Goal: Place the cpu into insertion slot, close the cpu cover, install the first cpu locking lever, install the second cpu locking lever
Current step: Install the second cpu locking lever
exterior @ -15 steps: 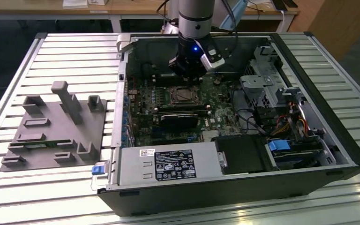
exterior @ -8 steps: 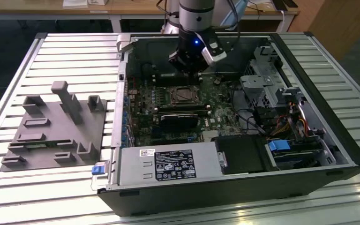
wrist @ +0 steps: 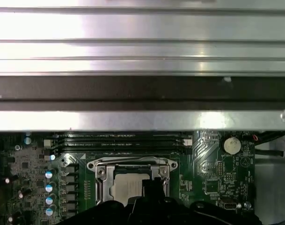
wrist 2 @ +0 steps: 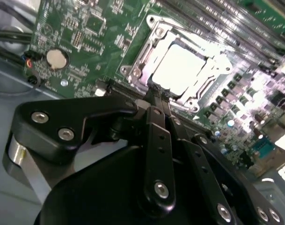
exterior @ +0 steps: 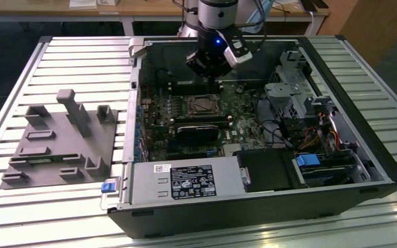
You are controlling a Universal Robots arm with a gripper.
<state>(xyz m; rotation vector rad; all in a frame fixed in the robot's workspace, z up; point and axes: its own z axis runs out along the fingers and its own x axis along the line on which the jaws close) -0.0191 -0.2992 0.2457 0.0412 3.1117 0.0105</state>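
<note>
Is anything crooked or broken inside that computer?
Nothing stands out. The flat silver-grey cpu sits square in the socket on the green circuit board, with the thin silvery metal cover frame lying flat around it. The black pincer is just beside it.

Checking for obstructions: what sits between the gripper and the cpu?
Nothing: in the second wrist view the gripper hangs right at the edge of the cpu cover framing the cpu.

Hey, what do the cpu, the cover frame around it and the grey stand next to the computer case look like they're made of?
The cpu top looks like dull silver metal, glaring white under light. The cpu cover appears to be thin bright steel, glinting at edges. The grey stand looks like matte plastic, possibly printed, with no shine.
</note>
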